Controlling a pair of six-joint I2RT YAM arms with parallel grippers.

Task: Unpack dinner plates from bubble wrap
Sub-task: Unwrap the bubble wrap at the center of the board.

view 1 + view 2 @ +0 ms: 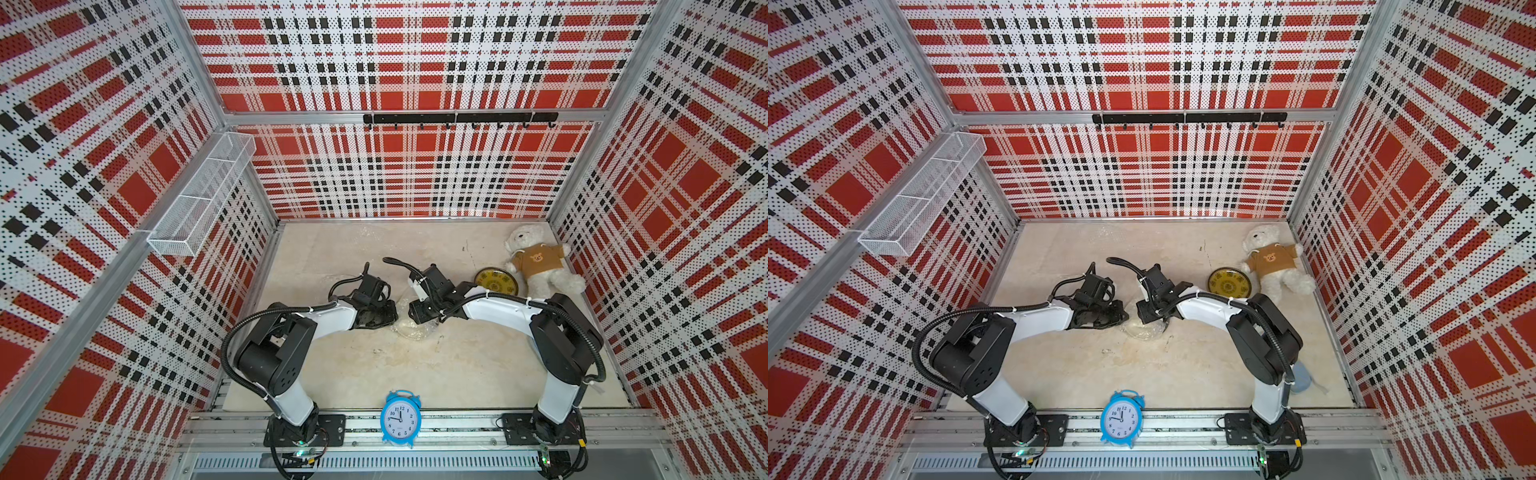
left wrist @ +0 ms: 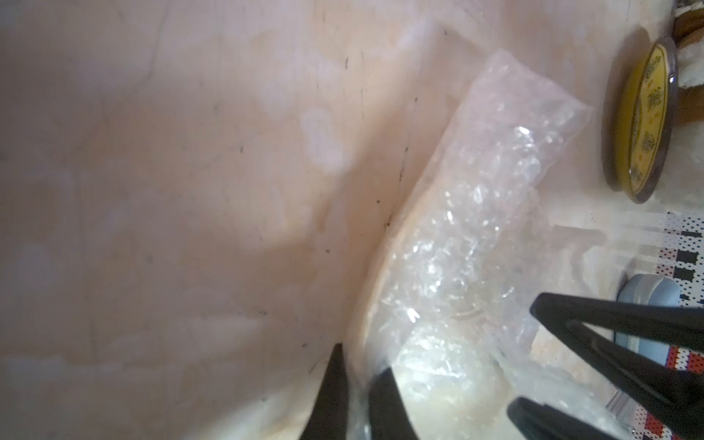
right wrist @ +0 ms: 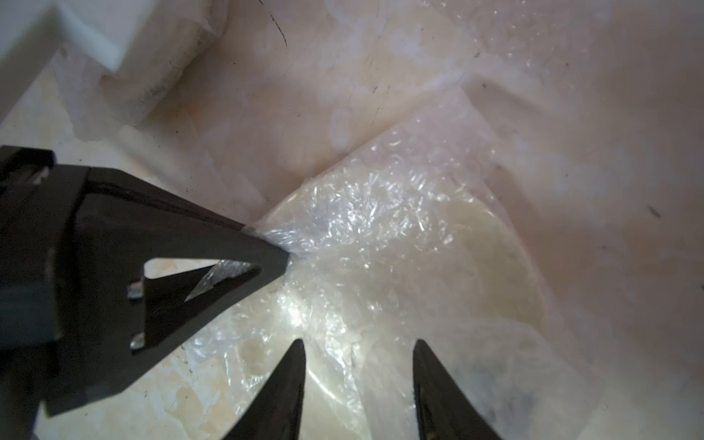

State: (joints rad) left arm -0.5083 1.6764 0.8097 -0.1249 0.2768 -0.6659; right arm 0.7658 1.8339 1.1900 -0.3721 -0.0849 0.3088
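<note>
In the middle of the table a cream dinner plate (image 3: 495, 274) lies wrapped in clear bubble wrap (image 1: 415, 330), also seen in the other top view (image 1: 1144, 330). My left gripper (image 2: 360, 360) is shut on an edge of this bubble wrap (image 2: 476, 198); in the right wrist view its black tip pinches the sheet. My right gripper (image 3: 360, 354) hangs open just over the wrapped plate, its fingertips (image 3: 297, 362) apart with wrap below them. A bare yellow plate (image 1: 496, 282) with a dark rim lies farther right, beside the teddy bear.
A white teddy bear (image 1: 536, 262) in a brown shirt lies at the back right. A blue alarm clock (image 1: 401, 417) stands at the front edge between the arm bases. A pale blue object (image 1: 1300, 376) lies behind the right arm. A faint clear sheet (image 1: 370, 228) lies near the back wall.
</note>
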